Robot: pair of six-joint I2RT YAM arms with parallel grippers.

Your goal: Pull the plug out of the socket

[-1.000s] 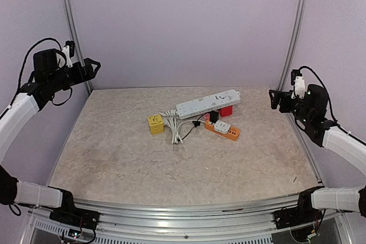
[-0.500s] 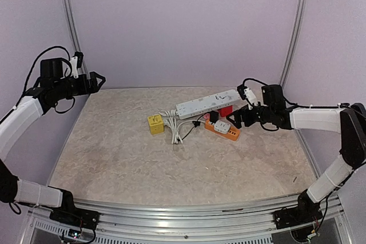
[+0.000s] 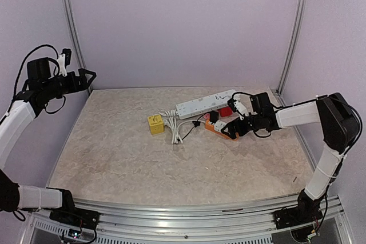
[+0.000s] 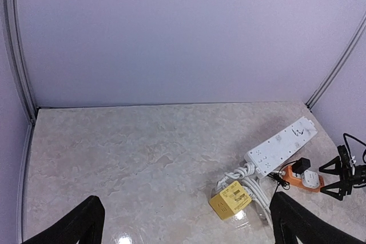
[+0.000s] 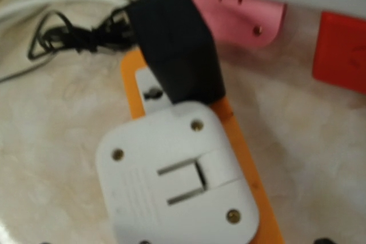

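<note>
Currently the right claw [image 3: 234,125] gapes beside the white plug [image 5: 177,175].

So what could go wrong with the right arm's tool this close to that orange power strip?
Nothing pins the orange strip down, and the left tool is far off, so a pull may drag the whole strip. The black plug and white adapter sit right next to each other on it, so the open right tool could grab the wrong one.
</note>
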